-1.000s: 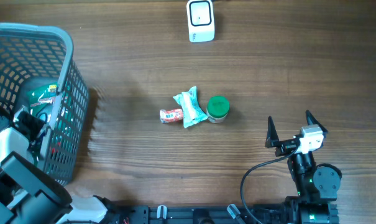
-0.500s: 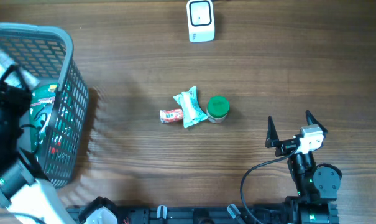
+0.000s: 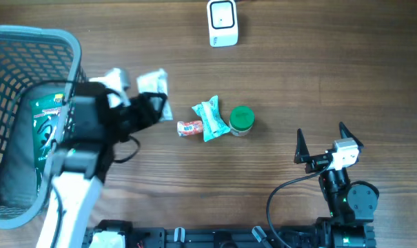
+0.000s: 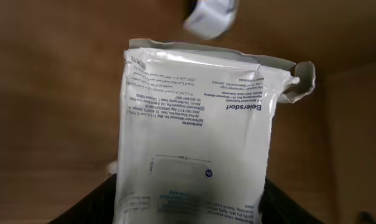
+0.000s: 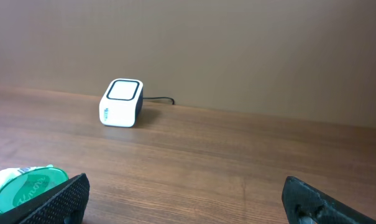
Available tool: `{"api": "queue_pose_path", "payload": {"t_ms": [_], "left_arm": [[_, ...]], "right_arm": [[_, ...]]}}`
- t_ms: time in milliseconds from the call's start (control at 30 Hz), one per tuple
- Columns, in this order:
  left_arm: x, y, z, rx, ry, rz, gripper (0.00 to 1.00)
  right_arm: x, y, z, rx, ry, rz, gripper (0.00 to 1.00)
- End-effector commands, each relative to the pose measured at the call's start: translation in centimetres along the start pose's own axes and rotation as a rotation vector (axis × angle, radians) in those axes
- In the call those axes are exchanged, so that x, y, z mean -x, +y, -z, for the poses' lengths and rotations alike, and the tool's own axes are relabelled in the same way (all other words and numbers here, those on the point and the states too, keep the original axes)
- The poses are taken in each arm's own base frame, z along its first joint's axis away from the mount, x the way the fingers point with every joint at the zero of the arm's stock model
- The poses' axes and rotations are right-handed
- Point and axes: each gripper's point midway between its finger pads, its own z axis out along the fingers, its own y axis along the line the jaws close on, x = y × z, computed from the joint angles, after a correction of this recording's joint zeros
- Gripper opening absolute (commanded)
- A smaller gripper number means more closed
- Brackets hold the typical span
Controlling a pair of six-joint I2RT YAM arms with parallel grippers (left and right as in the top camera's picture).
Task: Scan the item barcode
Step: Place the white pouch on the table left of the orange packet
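Left gripper clamps a white pouch, its lower end cut off; right gripper gapes wide.

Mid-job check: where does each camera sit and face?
Overhead: above the table, looking straight down; left arm, right arm show.
Left wrist: on the left arm, facing the white pouch the left fingers hold.
Right wrist: low over table, facing the scanner; open right fingers at bottom corners.
Shared: overhead and right wrist show scanner, green lid.

Soft even light; packet motion-blurred overhead.
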Motion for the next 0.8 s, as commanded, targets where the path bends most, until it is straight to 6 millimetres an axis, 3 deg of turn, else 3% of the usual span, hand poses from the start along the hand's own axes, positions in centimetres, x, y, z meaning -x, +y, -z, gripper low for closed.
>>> {"api": "queue_pose_path", "payload": {"t_ms": [0, 133, 200, 267, 333, 367, 400, 467, 533, 567, 667, 700, 767], "left_arm": [[-1.4, 5.4, -4.0, 0.352, 0.027, -0.073, 0.52], [-4.1, 8.7, -7.8, 0.497, 0.145, -0.09, 0.52], [-6.4, 10.5, -9.7, 0.558, 0.228, -0.053, 0.52], [-7.9, 11.5, -10.8, 0.593, 0.282, -0.049, 0.51], [-8.7, 11.7, -11.3, 0.603, 0.309, -0.061, 0.75], [-8.6, 11.5, -11.2, 0.598, 0.305, -0.064, 1.0], [-8.0, 10.8, -10.8, 0.587, 0.291, -0.065, 1.0], [-5.8, 8.4, -9.2, 0.548, 0.243, -0.074, 1.0], [-1.9, 4.2, -6.0, 0.469, 0.151, -0.118, 1.0], [0.7, 1.6, -3.6, 0.425, 0.072, -0.147, 1.0], [6.2, -3.3, 2.2, 0.327, -0.142, -0.242, 1.0], [8.1, -5.7, 5.5, 0.273, -0.242, -0.332, 1.0], [9.3, -5.8, 9.5, 0.324, -0.355, -0.456, 1.0]], "right_arm": [[0.2, -0.1, 0.0, -0.004, -0.008, 0.009, 1.0], [0.2, -0.1, 0.0, -0.004, -0.008, 0.009, 1.0], [0.2, -0.1, 0.0, -0.004, -0.008, 0.009, 1.0], [0.2, -0.1, 0.0, -0.004, -0.008, 0.009, 1.0], [0.2, -0.1, 0.0, -0.004, -0.008, 0.009, 1.0], [0.2, -0.1, 0.0, -0.004, -0.008, 0.009, 0.99], [0.2, -0.1, 0.0, -0.004, -0.008, 0.009, 1.0], [0.2, -0.1, 0.0, -0.004, -0.008, 0.009, 1.0], [0.2, -0.1, 0.0, -0.004, -0.008, 0.008, 1.0], [0.2, -0.1, 0.0, -0.004, -0.008, 0.009, 1.0], [0.2, -0.1, 0.0, -0.004, -0.008, 0.009, 1.0], [0.2, -0.1, 0.0, -0.004, -0.008, 0.009, 1.0], [0.2, -0.1, 0.0, -0.004, -0.008, 0.009, 1.0]]}}
